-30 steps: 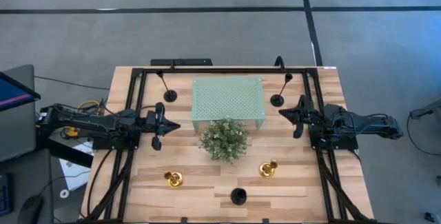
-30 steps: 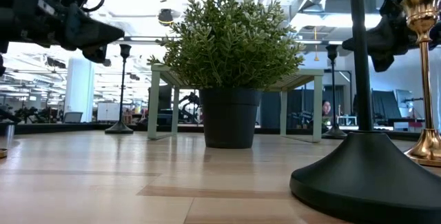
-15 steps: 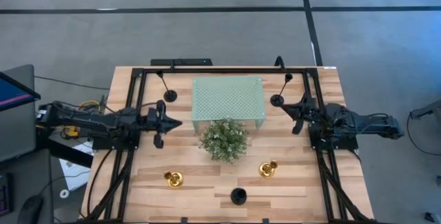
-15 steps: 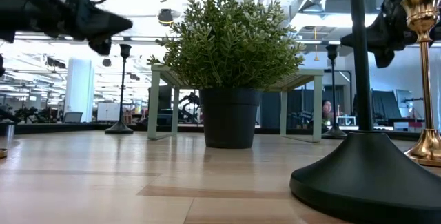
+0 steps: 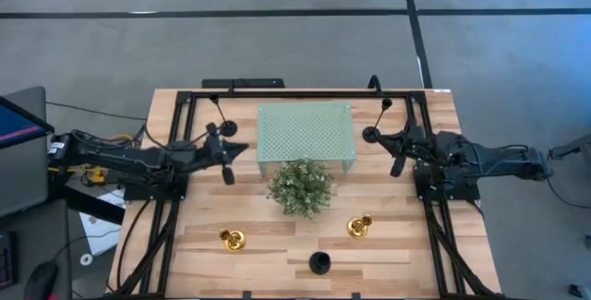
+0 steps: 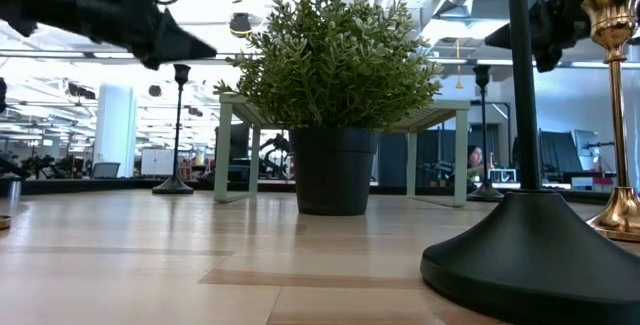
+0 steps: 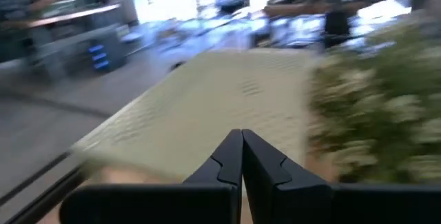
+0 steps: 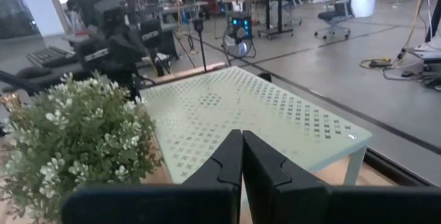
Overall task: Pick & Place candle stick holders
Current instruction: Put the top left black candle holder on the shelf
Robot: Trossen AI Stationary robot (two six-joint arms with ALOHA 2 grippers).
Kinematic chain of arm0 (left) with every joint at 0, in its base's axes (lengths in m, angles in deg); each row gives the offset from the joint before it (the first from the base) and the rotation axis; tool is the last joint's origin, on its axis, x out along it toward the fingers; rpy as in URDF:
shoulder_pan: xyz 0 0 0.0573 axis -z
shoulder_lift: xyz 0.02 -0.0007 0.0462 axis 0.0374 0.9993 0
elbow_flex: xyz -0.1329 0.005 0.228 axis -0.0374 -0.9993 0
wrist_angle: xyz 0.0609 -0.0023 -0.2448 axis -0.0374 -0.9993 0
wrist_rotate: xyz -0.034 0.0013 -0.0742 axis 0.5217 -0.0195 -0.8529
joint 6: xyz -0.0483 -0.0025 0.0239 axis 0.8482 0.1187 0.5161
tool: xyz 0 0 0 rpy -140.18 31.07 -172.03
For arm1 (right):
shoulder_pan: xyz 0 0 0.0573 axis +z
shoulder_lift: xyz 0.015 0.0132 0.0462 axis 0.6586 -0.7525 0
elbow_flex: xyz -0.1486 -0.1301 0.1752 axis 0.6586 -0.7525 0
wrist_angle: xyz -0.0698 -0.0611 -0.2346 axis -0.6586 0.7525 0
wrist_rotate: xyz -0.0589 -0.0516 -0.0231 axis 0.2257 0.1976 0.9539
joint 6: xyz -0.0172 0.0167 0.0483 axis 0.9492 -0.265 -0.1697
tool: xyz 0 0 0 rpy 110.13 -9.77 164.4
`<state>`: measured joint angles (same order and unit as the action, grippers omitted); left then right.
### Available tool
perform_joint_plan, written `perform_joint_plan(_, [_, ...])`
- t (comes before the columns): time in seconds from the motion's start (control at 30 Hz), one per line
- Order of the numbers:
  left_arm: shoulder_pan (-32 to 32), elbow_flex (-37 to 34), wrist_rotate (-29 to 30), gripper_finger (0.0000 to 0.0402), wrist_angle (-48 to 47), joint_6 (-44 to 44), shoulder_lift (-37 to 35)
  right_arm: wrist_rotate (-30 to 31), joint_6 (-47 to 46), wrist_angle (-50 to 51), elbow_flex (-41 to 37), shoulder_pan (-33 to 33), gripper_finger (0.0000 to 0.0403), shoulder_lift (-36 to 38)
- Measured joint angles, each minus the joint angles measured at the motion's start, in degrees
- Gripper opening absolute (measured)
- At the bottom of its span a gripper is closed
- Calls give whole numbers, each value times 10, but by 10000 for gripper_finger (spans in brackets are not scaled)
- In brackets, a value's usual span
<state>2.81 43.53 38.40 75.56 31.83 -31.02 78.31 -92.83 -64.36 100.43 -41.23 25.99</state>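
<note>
- Left gripper point(image 5: 229, 151) is held w/ fingers pressed together, nothing between them (seen in the left wrist view point(image 7: 241, 156)); it is carried above the table just beside the green rack's left edge, aimed toward the rack – prob. so it is set for an approach to the holder behind it.
- Right gripper point(image 5: 391, 147) is likewise closed tip to tip & empty (right wrist view point(image 8: 241, 156)); it is kept aloft just beside the rear-right black holder point(image 5: 372, 132), which is not gripped.
- No candle stick holder is held yet; all five are left standing on the table point(image 5: 268, 235).
- Rear-left black holder point(image 5: 226, 126) is stood near the rack's back-left corner, close behind the left gripper – likely its 1st target.
- Gold holder, front left point(image 5: 233, 239), & gold holder, front right point(image 5: 359, 226), are set toward the front, either side of the plant.
- Third black holder point(image 5: 319, 262) is stood at the front edge, centre; it is seen very large in the low view point(image 6: 530, 245) because it is nearest that camera.
- Green perforated rack point(image 5: 306, 132) is placed mid-table at the back; it is judged a possible place-spot, though that cannot be confirmed.
- Plant point(image 5: 300, 186) is stood just in front of the rack, betw. the arms, so it is to be avoided on any reach across.
- Fingers must be opened before any stem can be taken.
</note>
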Motion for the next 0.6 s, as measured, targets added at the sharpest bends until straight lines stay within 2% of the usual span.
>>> perform_joint_plan(0.07, [7,0,36,4,-13,18,-3,0,0,1,0,0,0,-6])
perform_joint_plan(0.2, [37,0,70,4,-18,16,-10,0,0,1,0,0,0,-9])
perform_joint_plan(0.4, [126,19,187,4,-70,-17,-59,0,8,4,0,0,0,-9])
perform_joint_plan(0.6, [217,77,224,4,-84,-96,-108,16,24,3,0,0,0,-9])
